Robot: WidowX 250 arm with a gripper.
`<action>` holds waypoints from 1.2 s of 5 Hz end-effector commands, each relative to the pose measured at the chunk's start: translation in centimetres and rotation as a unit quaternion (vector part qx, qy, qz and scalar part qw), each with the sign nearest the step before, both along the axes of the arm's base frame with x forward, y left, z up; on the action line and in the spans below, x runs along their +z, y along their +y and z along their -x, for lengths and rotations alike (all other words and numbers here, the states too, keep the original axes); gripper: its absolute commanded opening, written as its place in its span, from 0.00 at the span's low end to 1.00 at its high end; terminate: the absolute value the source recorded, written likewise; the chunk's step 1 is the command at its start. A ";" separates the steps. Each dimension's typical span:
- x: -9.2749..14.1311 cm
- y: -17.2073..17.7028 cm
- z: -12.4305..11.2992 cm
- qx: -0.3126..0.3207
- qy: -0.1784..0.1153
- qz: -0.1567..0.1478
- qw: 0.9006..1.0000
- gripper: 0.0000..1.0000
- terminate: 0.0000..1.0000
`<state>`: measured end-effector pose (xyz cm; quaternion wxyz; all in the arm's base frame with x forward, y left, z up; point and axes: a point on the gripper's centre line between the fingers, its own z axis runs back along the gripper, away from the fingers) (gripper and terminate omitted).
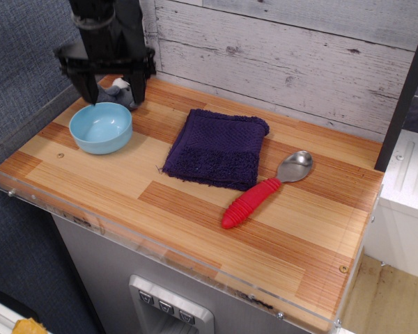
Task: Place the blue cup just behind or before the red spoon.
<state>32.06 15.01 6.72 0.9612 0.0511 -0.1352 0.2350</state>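
Observation:
The blue cup (101,127) sits upright and empty on the wooden table near its left end. The red spoon (265,191) lies to the right, its red handle pointing to the front left and its silver bowl to the back right. My black gripper (113,92) hangs open just above the cup's far rim, one finger (89,89) to the left and one (138,88) to the right. It holds nothing.
A dark purple cloth (218,147) lies between cup and spoon. A small grey stuffed toy (120,91) sits behind the cup, partly hidden by the gripper. A clear plastic rim (160,248) edges the table. A grey plank wall (299,56) stands behind.

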 end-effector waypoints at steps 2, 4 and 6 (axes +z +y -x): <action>-2.4 0.9 1.4 0.001 0.031 -0.006 0.999 1.00 0.00; -2.8 0.7 2.0 -0.002 0.032 -0.010 0.999 0.00 0.00; -2.1 0.9 2.0 0.000 0.024 -0.012 1.000 0.00 0.00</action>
